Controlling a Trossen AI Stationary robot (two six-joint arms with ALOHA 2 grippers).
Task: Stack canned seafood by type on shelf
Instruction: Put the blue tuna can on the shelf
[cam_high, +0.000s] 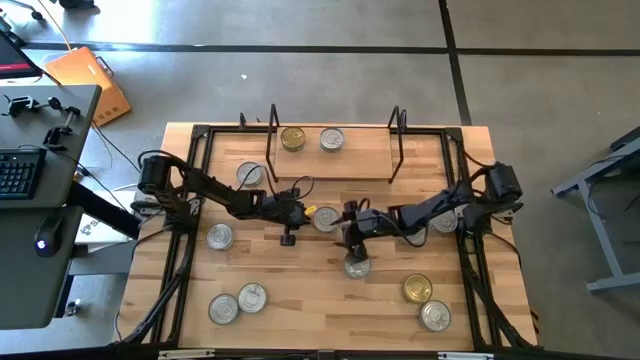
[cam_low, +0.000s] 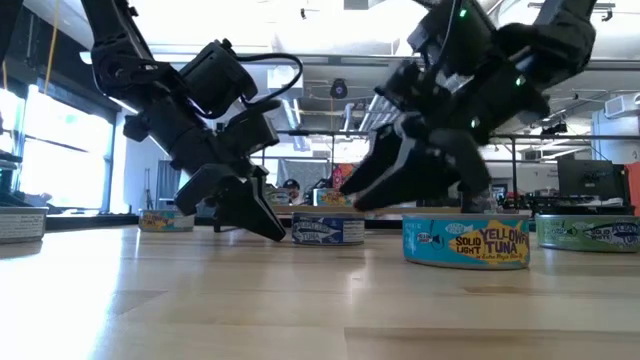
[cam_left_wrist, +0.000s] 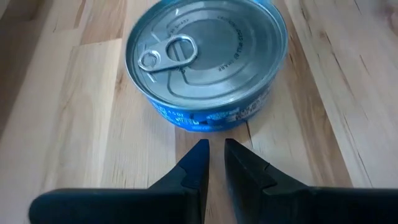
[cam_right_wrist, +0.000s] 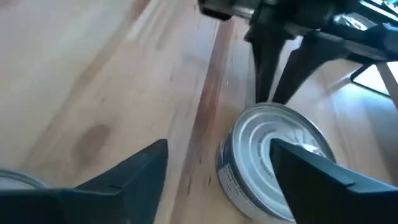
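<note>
So both arms are crowding the middle of the table right now, and the target looks like the blue-sided tin sitting flat on the wood between them, well short of the shelf where a gold-lidded tin and a silver-lidded tin are already parked side by side. The left gripper is pointing at that blue tin from just beside it with its fingers nearly together, only a thin slit between the tips, nothing in them. The right gripper is hovering over the same tin with its fingers spread wide, one finger out over the lid, the other well off to the side over bare wood, so it isn't straddling it properly. Handling-wise I'm guessing this is an easy but fiddly object: rigid metal, dense for its size, won't crush, but the side wall is short and glossy, so it'll probably skate on the wood if nudged. Best bet is pinching across the full width on the label wall, low under the rim, and staying off the pull tab. Other tins, including a yellow-labelled tuna tin, are scattered along the near side.
</note>
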